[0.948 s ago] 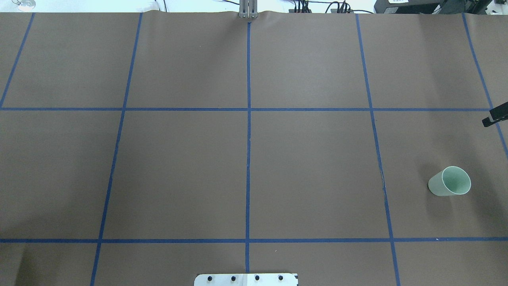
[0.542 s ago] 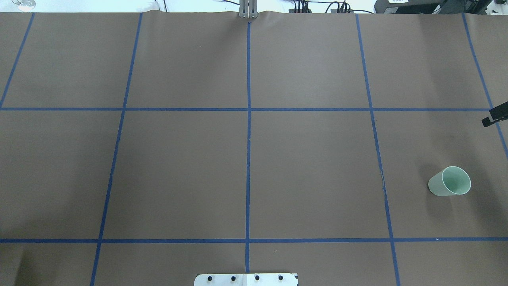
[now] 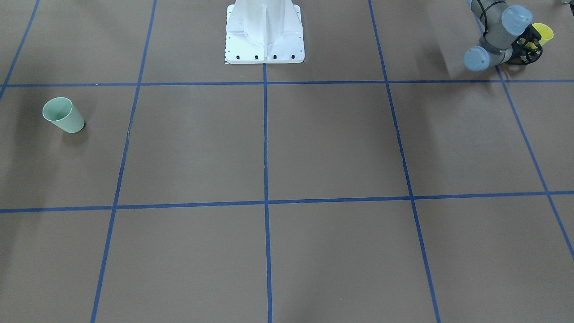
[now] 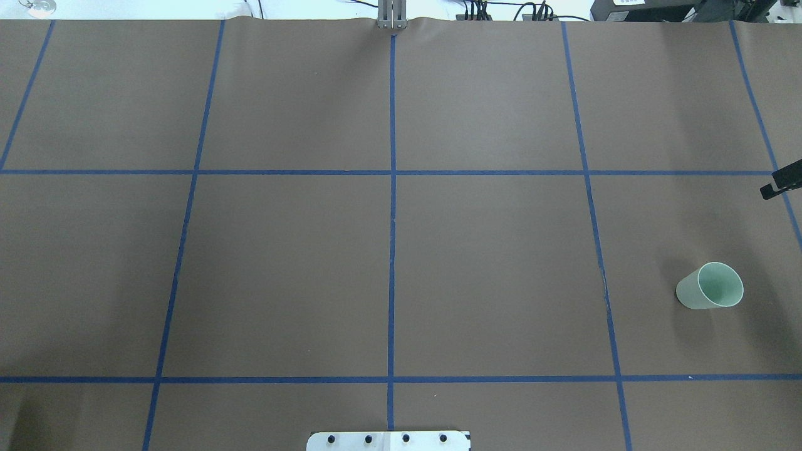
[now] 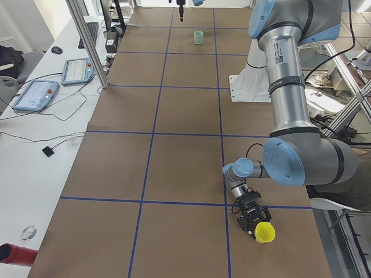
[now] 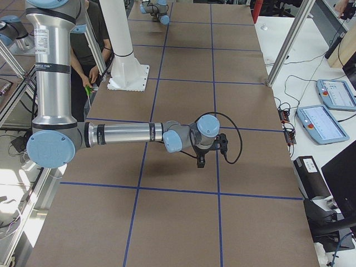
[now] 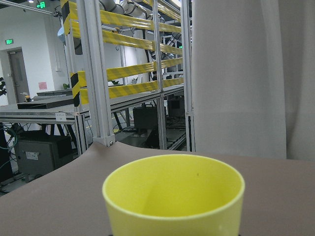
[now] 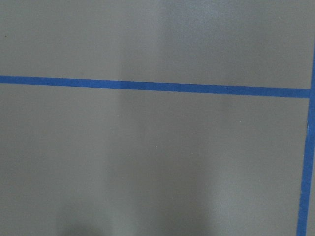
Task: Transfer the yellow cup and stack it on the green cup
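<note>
Yellow cup [image 3: 544, 31] — lower part hidden behind left fingers [image 3: 534, 50], grip unclear.

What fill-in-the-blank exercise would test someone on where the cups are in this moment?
1. The green cup stands ____, not tipped over.
2. The yellow cup sits at the pincer of the robot's ____ arm.
3. The tape lines on the brown table are ____.

Missing words: upright; left; blue.
</note>
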### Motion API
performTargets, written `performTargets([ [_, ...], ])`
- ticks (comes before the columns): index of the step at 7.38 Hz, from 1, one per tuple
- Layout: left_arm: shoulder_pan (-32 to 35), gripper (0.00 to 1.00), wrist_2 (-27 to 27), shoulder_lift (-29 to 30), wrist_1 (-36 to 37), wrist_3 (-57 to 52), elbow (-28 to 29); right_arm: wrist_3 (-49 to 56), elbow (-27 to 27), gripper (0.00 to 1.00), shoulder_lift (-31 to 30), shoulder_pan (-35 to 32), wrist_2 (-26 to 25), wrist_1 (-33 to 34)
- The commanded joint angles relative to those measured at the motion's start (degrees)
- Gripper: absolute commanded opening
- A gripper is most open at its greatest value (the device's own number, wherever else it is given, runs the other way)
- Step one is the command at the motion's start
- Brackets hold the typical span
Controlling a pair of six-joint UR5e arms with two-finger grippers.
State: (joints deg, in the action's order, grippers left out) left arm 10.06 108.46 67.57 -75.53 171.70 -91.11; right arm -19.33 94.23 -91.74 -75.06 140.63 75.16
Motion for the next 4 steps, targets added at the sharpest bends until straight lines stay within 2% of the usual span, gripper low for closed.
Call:
performTargets([
  [1, -0.1, 0.64, 0.0, -2.2, -0.5, -0.6, -0.3, 0.0, 0.3, 1.0, 0.0, 0.0, 0.0, 0.1],
  [3, -0.1, 0.64, -0.3, -6.5, -0.2, -2.0, -5.0, 0.0, 0.2, 1.0, 0.1, 0.0, -0.1, 0.1],
  [4, -0.1, 0.64, -0.6, -7.0, -0.2, -3.1, -4.9, 0.0, 0.3, 1.0, 0.1, 0.0, -0.2, 0.1],
])
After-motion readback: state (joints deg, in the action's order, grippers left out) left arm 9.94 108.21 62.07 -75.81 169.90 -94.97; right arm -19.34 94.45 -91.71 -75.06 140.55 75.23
